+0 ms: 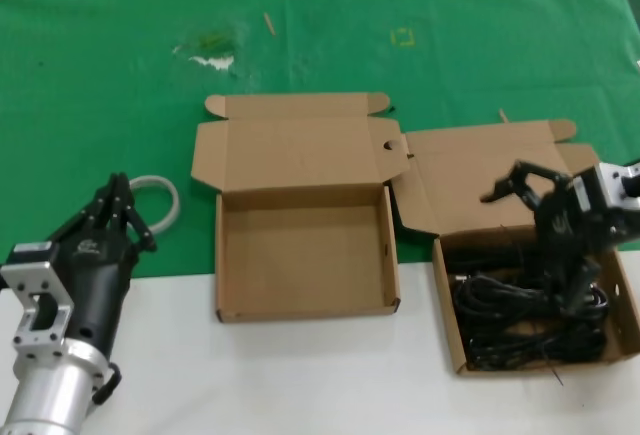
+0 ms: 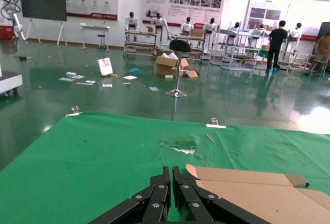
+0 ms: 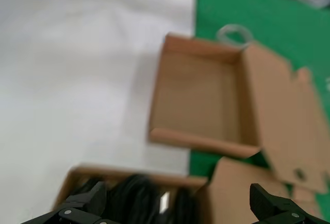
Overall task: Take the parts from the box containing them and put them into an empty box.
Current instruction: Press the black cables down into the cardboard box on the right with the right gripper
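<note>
Head view: two open cardboard boxes on the table, straddling the edge between green mat (image 1: 420, 85) and white tabletop (image 1: 300, 375). Middle box (image 1: 306, 307) has nothing in it, lid flap folded back flat onto the green. Right box (image 1: 452, 320) holds the black cables (image 1: 520, 320), piled in a tangle inside the tray, its lid also open behind and just touching the middle box's lid at the corner. Right gripper (image 1: 545, 230) is over the right box's back part, above the cables, fingers spread wide, one finger reaching up toward the lid and the other down near the cables; grasping nothing that can be seen. Left gripper (image 1: 120, 215) parked at the left near the mat edge, fingers pressed together, nothing in them. Pale hose loop (image 1: 155, 200) lies on the green just behind the left gripper.

Left wrist view: left gripper (image 2: 171, 193) fingertips closed against each other, empty, above the green mat (image 2: 103, 152). Edge of a cardboard lid flap (image 2: 247, 180) just beside it. Hall floor with a stool (image 2: 178, 67) and distant people behind.

Right wrist view: blurred. Two fingertips (image 3: 77, 208) of the right gripper (image 3: 175, 208) far apart. Between them the cable box (image 3: 129, 173) with black cables (image 3: 135, 195) inside. Empty box (image 3: 201, 136) lies past it, partly on white, partly on green; hose loop (image 3: 234, 32) beyond it.
</note>
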### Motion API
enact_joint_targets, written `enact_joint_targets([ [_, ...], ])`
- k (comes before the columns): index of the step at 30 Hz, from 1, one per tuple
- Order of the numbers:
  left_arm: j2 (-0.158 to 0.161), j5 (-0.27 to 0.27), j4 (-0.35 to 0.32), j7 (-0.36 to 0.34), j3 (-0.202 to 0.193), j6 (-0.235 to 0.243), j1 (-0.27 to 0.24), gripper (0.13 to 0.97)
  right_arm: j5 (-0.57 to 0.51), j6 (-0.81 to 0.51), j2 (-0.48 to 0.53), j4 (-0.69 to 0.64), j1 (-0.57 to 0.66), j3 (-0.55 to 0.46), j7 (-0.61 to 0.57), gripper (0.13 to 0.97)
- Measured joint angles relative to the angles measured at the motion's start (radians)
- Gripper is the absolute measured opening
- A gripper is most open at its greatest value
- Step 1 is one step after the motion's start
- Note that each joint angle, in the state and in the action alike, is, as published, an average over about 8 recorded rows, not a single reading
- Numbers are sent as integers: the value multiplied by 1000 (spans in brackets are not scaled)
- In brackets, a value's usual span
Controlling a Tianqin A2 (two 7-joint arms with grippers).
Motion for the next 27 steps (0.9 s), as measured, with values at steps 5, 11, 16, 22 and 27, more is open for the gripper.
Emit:
enact_joint_targets([
  [5,0,0,0,0,0,0,0,156,-83,-68,-15,-57,64,-63,-20,966],
  [11,0,0,0,0,0,0,0,156,-139,-111,-33,-79,98,-101,-16,966],
  [16,0,0,0,0,0,0,0,156,-166,-120,-55,-94,107,-116,-12,966],
  [22,0,0,0,0,0,0,0,156,-192,-107,-88,-126,96,-131,-26,966],
  [27,0,0,0,0,0,0,0,156,-209,-90,-116,-163,82,-140,-48,966],
])
